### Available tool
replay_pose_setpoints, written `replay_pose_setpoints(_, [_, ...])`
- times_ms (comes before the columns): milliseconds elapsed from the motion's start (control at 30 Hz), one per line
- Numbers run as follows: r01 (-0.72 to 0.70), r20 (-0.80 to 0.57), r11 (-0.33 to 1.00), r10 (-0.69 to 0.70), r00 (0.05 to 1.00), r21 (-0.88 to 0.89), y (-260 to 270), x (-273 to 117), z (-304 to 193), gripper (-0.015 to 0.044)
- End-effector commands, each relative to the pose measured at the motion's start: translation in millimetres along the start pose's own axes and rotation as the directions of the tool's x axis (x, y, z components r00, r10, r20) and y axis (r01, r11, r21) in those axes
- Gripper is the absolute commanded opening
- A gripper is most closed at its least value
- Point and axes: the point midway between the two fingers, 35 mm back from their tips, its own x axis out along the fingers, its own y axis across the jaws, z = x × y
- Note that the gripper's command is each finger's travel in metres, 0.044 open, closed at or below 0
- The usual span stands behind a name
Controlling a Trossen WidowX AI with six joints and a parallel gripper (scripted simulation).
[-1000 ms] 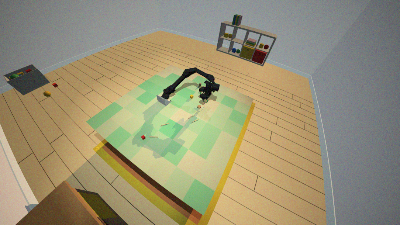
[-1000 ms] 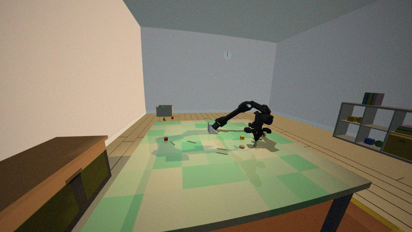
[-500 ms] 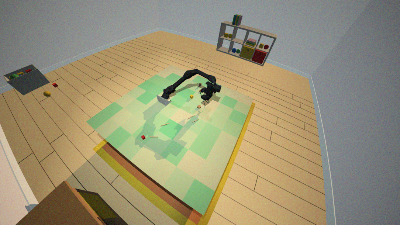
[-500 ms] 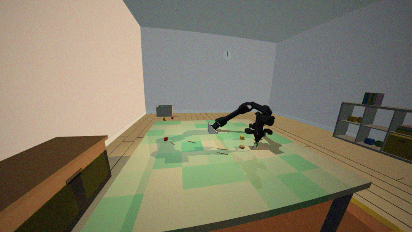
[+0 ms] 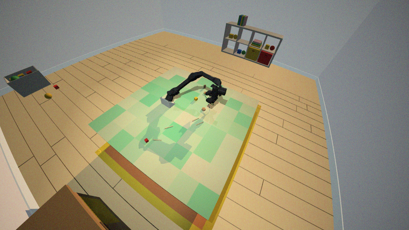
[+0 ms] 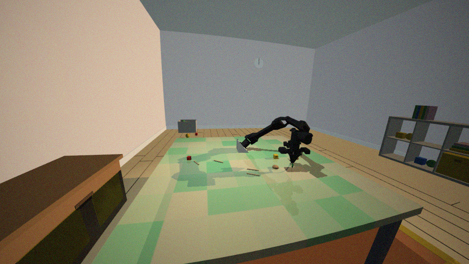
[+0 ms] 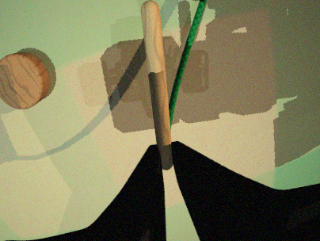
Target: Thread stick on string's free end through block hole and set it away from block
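Note:
My gripper (image 5: pixel 211 102) (image 6: pixel 292 162) (image 7: pixel 164 150) is shut on the wooden stick (image 7: pixel 155 55) near one end, above the table; the stick's other end points up the wrist view. The green string (image 7: pixel 183 67) runs from behind the fingertips to the top of that view. A small yellow block (image 5: pixel 196 98) (image 6: pixel 275 156) stands upright left of the gripper, with a dark spot like a hole on one face in the exterior view. An orange-brown round piece (image 5: pixel 205 92) lies behind the gripper; the string seems to start there.
A round wooden disc (image 5: pixel 203 109) (image 6: pixel 275 166) (image 7: pixel 24 81) lies near the gripper, without string on it. A brown cylinder (image 5: pixel 204 86) stands farther back. Several loose sticks, one of them (image 5: pixel 168 127) (image 6: pixel 218 161) in the middle, and a red cube (image 5: pixel 146 140) (image 6: pixel 188 157) lie farther off.

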Motion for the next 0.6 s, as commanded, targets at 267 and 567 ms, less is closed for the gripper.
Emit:
replay_pose_setpoints(267, [0.003,0.001,1.000,-0.003,1.000,0.000,8.5,9.2,3.6,0.0000])
replay_pose_setpoints(567, [0.003,0.002,1.000,-0.003,1.000,0.000,15.4,16.3,6.9,0.0000])
